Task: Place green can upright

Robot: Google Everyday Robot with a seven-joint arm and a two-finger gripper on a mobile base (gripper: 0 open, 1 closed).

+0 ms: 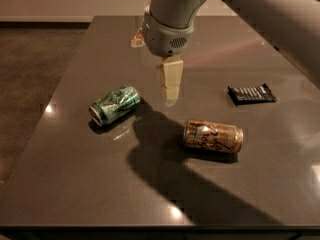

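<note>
My gripper [170, 86] hangs above the table [65, 194], pointing down, just to the right of the green can [114, 104] and a little farther back from it. It is not touching the can. From this angle it shows as one pale block, so I cannot tell whether it is spread or closed up, and it carries nothing I can see.

The green can lies on its side on the dark tabletop, with its silver end turned toward the front left. My shadow falls on the surface right beside the can's far end. To the right of the green can and nearer the front edge, a brown can [213, 136] also lies on its side. A dark wrapped bar [251, 94] lies flat, well off to the green can's right
</note>
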